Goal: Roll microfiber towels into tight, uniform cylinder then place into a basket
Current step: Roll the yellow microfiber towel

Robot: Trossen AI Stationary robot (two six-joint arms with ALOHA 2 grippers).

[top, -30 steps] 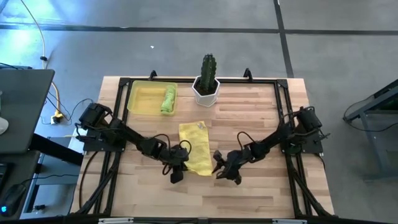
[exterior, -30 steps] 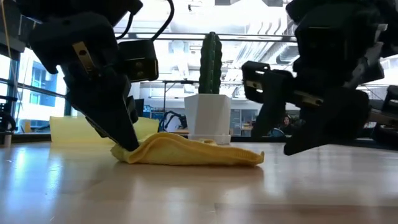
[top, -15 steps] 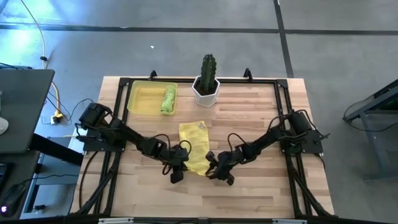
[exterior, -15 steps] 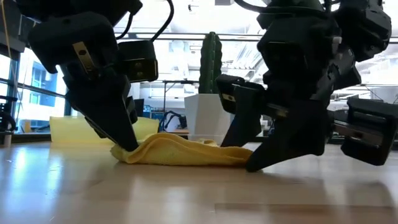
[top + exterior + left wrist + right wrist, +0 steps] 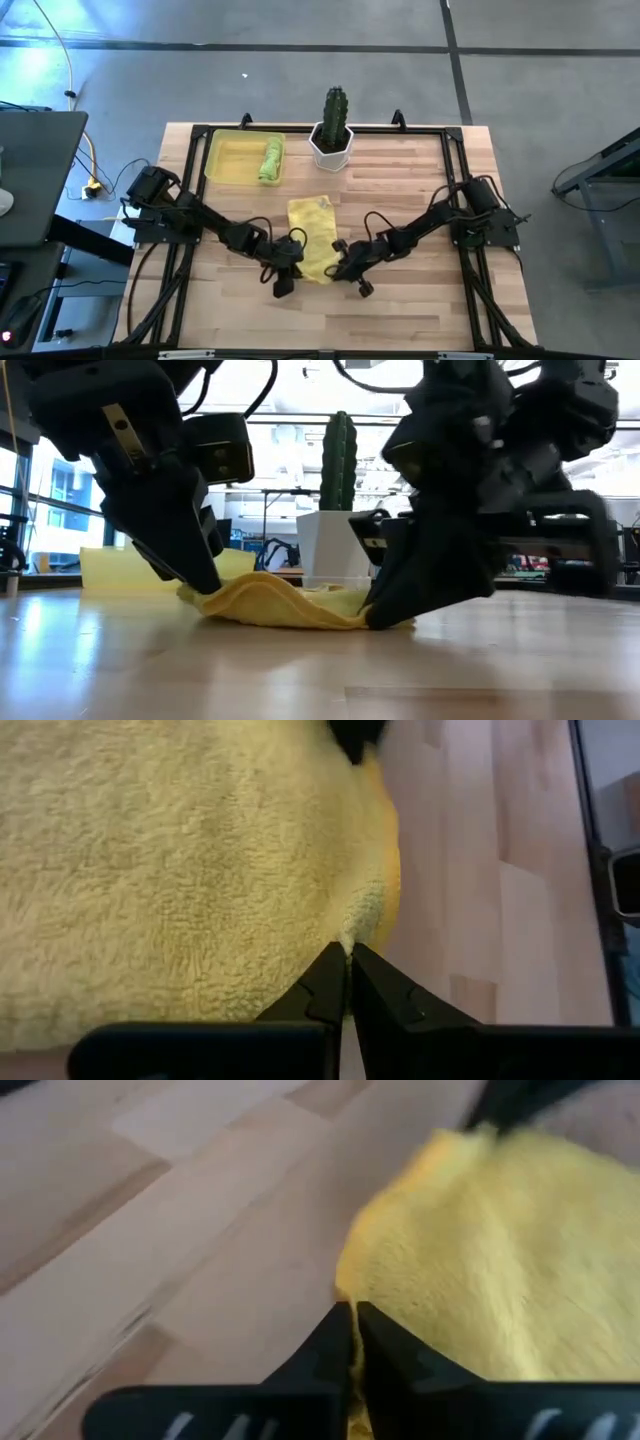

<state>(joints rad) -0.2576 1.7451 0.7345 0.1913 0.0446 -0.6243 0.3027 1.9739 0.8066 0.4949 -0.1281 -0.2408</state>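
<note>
1. The near edge of the pale yellow towel (image 5: 313, 240) is covered in the high view by the left gripper (image 5: 291, 262) and right gripper (image 5: 341, 267), so its front corners cannot be seen.
2. In the low view the basket (image 5: 108, 567) shows only as a strip of rim behind the left arm; what lies in it is hidden.
3. The cactus pot (image 5: 335, 550) is partly blocked there by the right arm (which is also motion-blurred).
4. Both wrist views cut the towel off at the picture edges.
5. The green towel (image 5: 270, 159) is too small to judge how tightly it is rolled.
</note>
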